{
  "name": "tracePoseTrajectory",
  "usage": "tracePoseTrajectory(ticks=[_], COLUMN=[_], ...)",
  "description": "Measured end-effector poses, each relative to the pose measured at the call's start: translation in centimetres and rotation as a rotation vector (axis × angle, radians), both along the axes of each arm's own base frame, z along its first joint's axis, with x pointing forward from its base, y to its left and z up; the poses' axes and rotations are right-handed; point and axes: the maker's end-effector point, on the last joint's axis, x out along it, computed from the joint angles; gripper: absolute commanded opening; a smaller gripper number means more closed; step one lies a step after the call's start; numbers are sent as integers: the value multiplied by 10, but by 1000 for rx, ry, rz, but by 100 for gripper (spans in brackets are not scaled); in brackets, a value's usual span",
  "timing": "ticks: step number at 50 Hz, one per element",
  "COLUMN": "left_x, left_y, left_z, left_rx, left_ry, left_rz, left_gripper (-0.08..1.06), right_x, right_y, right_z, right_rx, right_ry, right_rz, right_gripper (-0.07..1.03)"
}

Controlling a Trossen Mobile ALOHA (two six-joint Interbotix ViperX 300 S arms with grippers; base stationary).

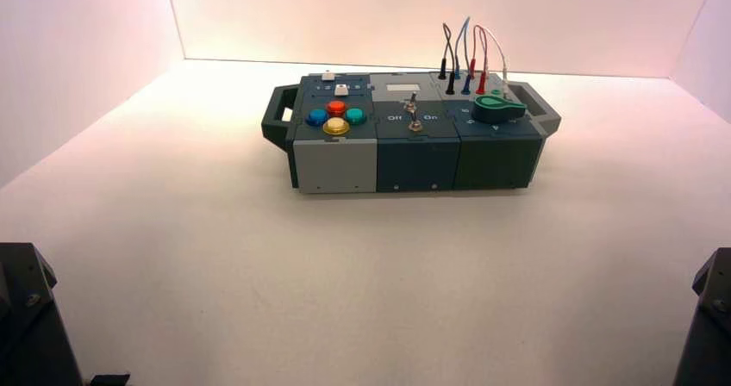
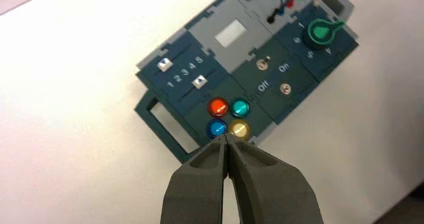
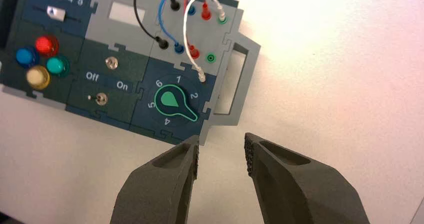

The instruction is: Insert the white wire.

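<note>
— White wire [image 3: 187,31], arched at the far right of the box [image 1: 334,167]: what state do you find it in, inspector?

— Its far plug [image 3: 222,17] sits in the far green socket. Your near plug [image 3: 201,77] is loose, beside the green knob [image 3: 170,100], just nearer than the open green socket [image 3: 211,58].

— And my claws?

— Your right claw [image 3: 221,139] is released and holds nothing, raised at the far right above the desk [image 1: 362,274]. Your left claw [image 2: 226,137] is clenched on nothing, moving, raised at the left.

— Which step am I on, in your judgement?

— Approach, before the grasp. The next move calls for bringing the right claw over the loose plug, gripping its body, lifting it slightly, shifting it far to the open socket and pressing down. Mind the red leads alongside.

— Its alignment?

— The arch's long axis runs far to near across the box. The loose plug's tip points down and towards your near side; I judge it needs to stand upright before insertion.
</note>
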Motion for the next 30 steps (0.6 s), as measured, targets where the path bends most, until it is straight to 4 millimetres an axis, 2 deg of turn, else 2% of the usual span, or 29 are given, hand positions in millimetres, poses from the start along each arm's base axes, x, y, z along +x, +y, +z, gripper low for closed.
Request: tracePoseTrajectory(ticks=[8,20,30], left_x=[0,9,2], left_y=[-2,-6,-14], left_z=[-8,-6,-10], left_rx=[20,-2,6], left_ry=[11,-55,-73], left_rz=[-36,-39,-87], left_gripper=[-3,-3,-3], right_x=[5,10,16], right_y=[4,9,12], right_z=[-9,-23,-32], right_rx=[-12,-24,-33], right_ry=[27,61,86], right_rz=[34,71,96], right_gripper=[49,49,49])
